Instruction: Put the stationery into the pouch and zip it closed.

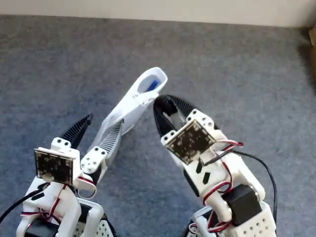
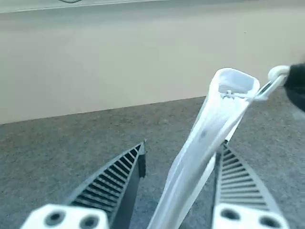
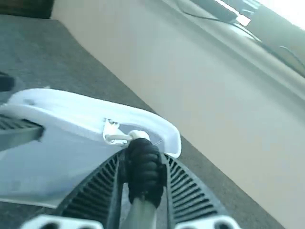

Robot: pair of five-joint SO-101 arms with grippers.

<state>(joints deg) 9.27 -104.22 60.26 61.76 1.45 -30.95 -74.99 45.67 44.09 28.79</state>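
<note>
The white pouch (image 1: pixel 129 104) stands tilted up off the grey carpet, and a blue item (image 1: pixel 153 85) shows inside its gaping upper end. My left gripper (image 1: pixel 104 122) is open around the pouch's lower part. In the left wrist view the pouch (image 2: pixel 205 138) leans against one finger (image 2: pixel 233 171), while the other finger (image 2: pixel 119 179) stands well apart from it. My right gripper (image 3: pixel 143 160) is shut on the black zipper pull (image 3: pixel 142 157), which hangs from a white ring at the pouch's (image 3: pixel 71 124) upper end. From above, the right gripper (image 1: pixel 160 104) sits just beside the pouch mouth.
Grey carpet (image 1: pixel 237 69) spreads all around the arms. A pale wall (image 1: pixel 148 7) runs along the far edge. The right arm's cables (image 1: pixel 256 163) loop out beside its base.
</note>
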